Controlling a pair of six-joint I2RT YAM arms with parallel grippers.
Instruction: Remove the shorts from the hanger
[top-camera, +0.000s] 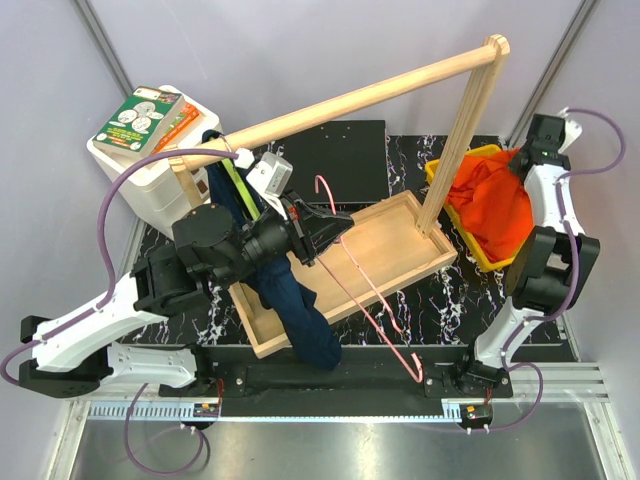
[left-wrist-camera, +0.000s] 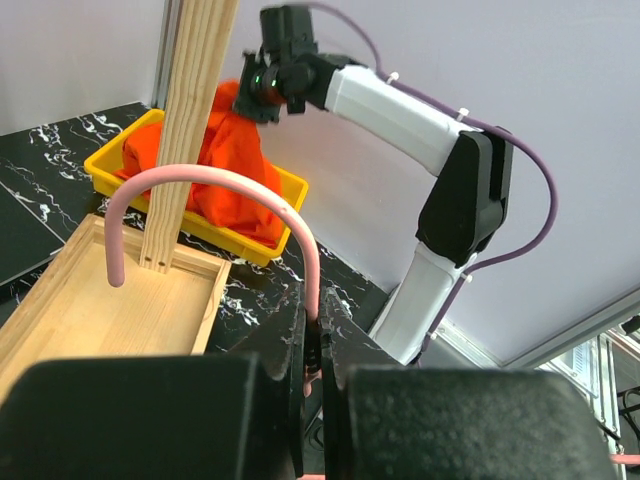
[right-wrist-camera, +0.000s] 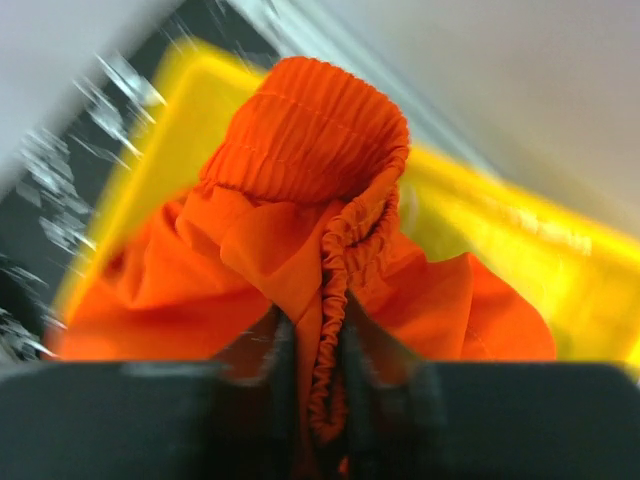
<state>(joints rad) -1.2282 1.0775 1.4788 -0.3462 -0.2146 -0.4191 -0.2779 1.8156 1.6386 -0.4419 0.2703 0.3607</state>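
The orange shorts (top-camera: 495, 215) lie bunched in a yellow bin (top-camera: 478, 262) at the right. My right gripper (top-camera: 517, 165) is over them. In the right wrist view its jaws (right-wrist-camera: 322, 350) are slightly open around the gathered waistband of the orange shorts (right-wrist-camera: 300, 150). The dark navy shorts (top-camera: 295, 305), with a yellow-green strip (top-camera: 238, 185), hang from near the rod's left end down past the wooden tray's front corner. My left arm hides how they are attached. My left gripper (top-camera: 325, 228) is shut on a bare pink hanger (top-camera: 370, 290). Its hook (left-wrist-camera: 200, 180) curves up ahead of the jaws (left-wrist-camera: 315, 335).
A wooden rack has a slanted rod (top-camera: 380, 92), an upright post (top-camera: 460, 130) and a tray base (top-camera: 390, 240) on the black marbled table. A white box (top-camera: 150, 175) with a green book on top stands at the back left. A black mat (top-camera: 345, 155) lies behind the tray.
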